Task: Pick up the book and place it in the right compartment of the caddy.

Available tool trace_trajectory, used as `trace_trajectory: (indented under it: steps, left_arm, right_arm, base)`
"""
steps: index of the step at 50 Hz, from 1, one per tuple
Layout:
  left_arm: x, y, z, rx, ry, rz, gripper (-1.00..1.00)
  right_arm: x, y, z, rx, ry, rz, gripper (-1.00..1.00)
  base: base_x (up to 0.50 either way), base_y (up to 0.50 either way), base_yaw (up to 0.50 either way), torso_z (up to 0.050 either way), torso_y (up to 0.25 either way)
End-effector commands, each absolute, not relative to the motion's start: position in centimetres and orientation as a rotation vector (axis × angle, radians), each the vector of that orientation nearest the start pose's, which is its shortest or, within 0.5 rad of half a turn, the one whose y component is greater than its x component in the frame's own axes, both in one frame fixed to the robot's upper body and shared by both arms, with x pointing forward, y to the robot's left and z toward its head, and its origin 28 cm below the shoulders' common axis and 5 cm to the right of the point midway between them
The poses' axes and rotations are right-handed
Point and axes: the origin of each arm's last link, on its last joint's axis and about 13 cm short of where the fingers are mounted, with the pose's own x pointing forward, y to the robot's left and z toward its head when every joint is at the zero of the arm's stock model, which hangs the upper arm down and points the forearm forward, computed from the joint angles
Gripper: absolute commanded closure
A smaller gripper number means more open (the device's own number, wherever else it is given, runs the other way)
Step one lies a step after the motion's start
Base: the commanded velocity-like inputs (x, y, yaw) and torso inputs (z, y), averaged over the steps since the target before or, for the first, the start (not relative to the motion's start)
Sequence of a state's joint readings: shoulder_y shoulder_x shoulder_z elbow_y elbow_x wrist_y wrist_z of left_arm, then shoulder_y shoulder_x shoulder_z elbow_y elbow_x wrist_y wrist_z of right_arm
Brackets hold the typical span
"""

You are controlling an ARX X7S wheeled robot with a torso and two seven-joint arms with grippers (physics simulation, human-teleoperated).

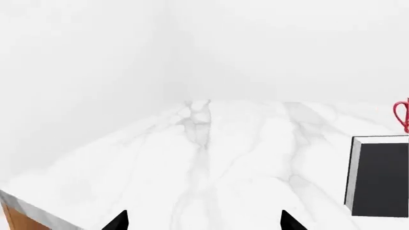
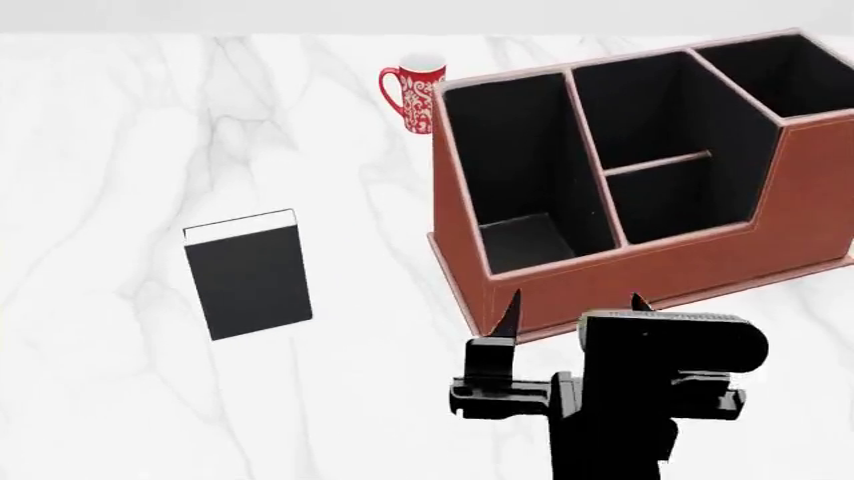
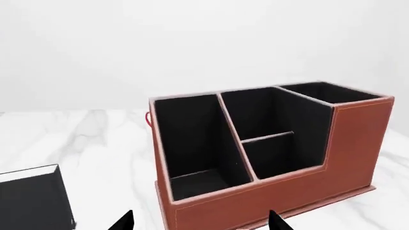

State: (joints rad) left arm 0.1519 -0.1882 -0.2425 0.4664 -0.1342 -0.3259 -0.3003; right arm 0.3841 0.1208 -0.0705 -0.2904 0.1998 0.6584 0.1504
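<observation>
The black book [image 2: 247,275] stands upright on the marble table, left of the caddy, white page edge on top. It also shows in the left wrist view [image 1: 380,175] and the right wrist view [image 3: 32,199]. The reddish-brown caddy [image 2: 627,270] stands at the right, its black compartments empty; it fills the right wrist view [image 3: 275,191]. My right gripper [image 2: 574,300] is open and empty, just in front of the caddy's front wall [image 3: 200,223]. My left gripper [image 1: 204,223] is open and empty over bare table, the book off to one side; it is out of the head view.
A red patterned mug [image 2: 416,95] stands behind the caddy's left corner, also seen in the left wrist view [image 1: 401,115]. The table's edge and a wooden side [image 1: 19,218] show near the left gripper. White walls stand behind the table.
</observation>
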Motion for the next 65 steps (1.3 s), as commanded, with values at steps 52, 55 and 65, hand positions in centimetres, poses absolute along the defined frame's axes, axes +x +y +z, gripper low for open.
trace_trajectory:
  steps: [52, 55, 65]
  left_arm:
    - [4.0, 36.1, 14.5, 0.229, -0.160, 1.073, -1.00]
    - [4.0, 36.1, 14.5, 0.229, -0.160, 1.073, -1.00]
    - [3.8, 36.1, 14.3, 0.228, -0.158, 1.073, -1.00]
  right_arm:
    - [33.5, -7.6, 27.3, -0.016, -0.045, 0.093, -1.00]
    - [33.5, -7.6, 27.2, -0.017, -0.046, 0.093, -1.00]
    - [33.5, -7.5, 27.2, -0.016, -0.044, 0.102, -1.00]
  base:
    - [0.32, 0.00, 0.00, 0.000, 0.000]
    - [0.50, 0.00, 0.00, 0.000, 0.000]
    - [0.50, 0.00, 0.00, 0.000, 0.001]
